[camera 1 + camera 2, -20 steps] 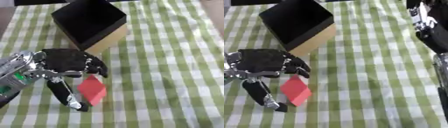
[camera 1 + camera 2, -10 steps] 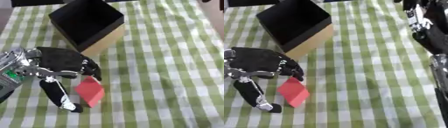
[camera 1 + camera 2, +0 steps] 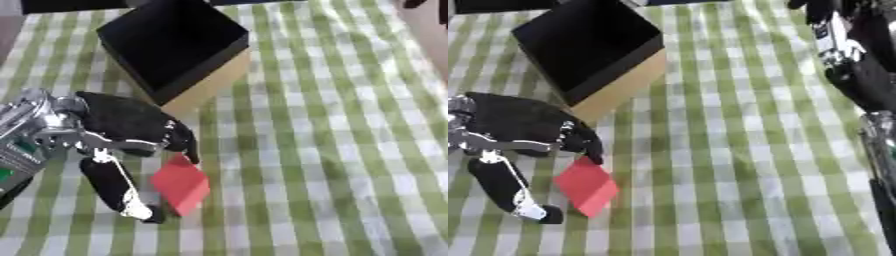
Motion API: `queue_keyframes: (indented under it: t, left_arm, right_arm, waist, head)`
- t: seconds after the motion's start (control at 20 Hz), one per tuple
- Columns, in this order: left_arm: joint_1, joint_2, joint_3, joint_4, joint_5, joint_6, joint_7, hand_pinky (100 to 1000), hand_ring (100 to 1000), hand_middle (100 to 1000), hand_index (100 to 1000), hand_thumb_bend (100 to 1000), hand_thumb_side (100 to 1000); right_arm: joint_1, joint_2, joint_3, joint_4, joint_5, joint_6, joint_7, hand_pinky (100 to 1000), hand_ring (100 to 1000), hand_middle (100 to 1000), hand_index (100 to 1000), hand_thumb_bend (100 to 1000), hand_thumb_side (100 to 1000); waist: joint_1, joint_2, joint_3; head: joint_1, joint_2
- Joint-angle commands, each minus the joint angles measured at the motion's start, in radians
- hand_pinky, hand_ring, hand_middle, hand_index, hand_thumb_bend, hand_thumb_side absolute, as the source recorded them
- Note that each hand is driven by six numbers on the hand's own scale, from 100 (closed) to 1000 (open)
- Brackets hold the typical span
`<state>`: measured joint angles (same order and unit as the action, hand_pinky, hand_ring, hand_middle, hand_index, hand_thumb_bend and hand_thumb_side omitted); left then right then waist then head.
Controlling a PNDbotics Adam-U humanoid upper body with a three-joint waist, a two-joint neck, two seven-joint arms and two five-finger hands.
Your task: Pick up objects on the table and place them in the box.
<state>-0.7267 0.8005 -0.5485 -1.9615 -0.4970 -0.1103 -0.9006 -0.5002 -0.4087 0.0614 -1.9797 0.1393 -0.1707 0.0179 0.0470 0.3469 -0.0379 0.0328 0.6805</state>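
Since a second ago, the left robot hand [image 3: 122, 130] has slid left, its thumb spread wider from the red block [image 3: 181, 184]. Its curled fingers [image 3: 185, 145] sit at the block's top corner, holding nothing. Farther back stands the box [image 3: 175, 50] on the checked desk [image 3: 332, 150]. At far right, the right robot hand [image 3: 837, 42]; its grip is unclear.
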Motion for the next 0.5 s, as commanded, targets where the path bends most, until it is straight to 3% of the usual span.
queue_keyframes:
  t: [0.05, 0.5]
  left_arm:
    - [-0.009, 0.004, 0.018, -0.001, -0.016, 0.005, -0.006, 795, 893, 827, 892, 474, 582]
    - [-0.005, -0.023, 0.006, 0.042, -0.072, -0.026, -0.006, 796, 899, 833, 890, 481, 567]
  right_arm:
    - [-0.006, -0.006, -0.008, -0.020, -0.007, 0.001, 0.000, 804, 804, 516, 702, 100, 715]
    - [-0.005, -0.003, -0.010, -0.020, -0.010, 0.002, 0.001, 804, 804, 515, 702, 100, 716]
  waist:
    - [-0.004, -0.016, -0.001]
    - [-0.006, -0.010, -0.006]
  head:
    - [0.002, -0.012]
    - [0.004, -0.013]
